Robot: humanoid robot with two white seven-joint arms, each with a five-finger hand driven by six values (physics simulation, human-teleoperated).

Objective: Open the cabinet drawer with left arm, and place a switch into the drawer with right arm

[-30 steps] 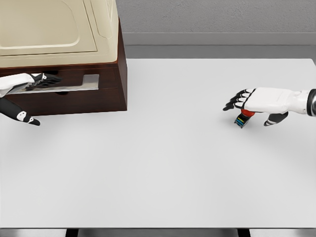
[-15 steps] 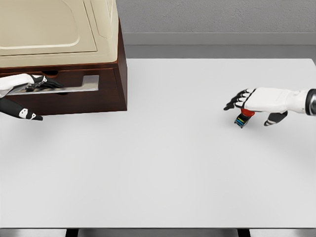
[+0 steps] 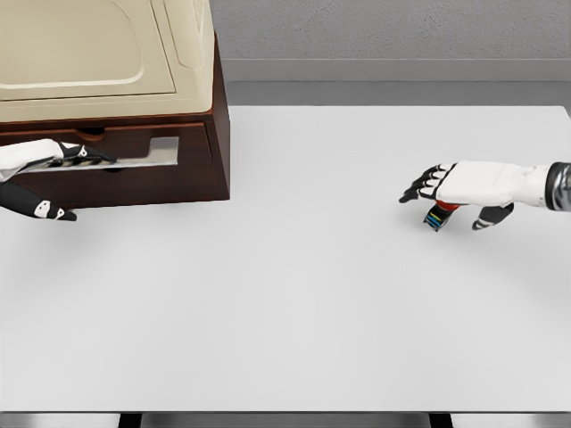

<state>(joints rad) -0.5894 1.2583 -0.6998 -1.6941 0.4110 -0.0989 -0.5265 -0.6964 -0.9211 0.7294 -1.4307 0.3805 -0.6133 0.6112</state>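
Note:
The brown cabinet (image 3: 201, 134) with a cream top stands at the table's back left. Its drawer (image 3: 192, 165) shows a silver handle strip (image 3: 143, 160). My left hand (image 3: 78, 183) comes in from the left edge, its dark fingers (image 3: 78, 152) hooked on the strip and the thumb spread below. The switch (image 3: 435, 218), a small black block with a red part and coloured stripes, lies tilted on the right of the table. My right hand (image 3: 442, 205) hovers just over it, fingers spread and pointing left, thumb down beside it, not closed around it.
The white table (image 3: 294, 294) stretches wide between cabinet and switch. Its back edge meets a grey wall, and its front edge runs along the bottom of the view.
My left hand has moved slightly toward the front at the drawer handle. My right hand has shifted a little left and toward the front above the switch, which has barely moved.

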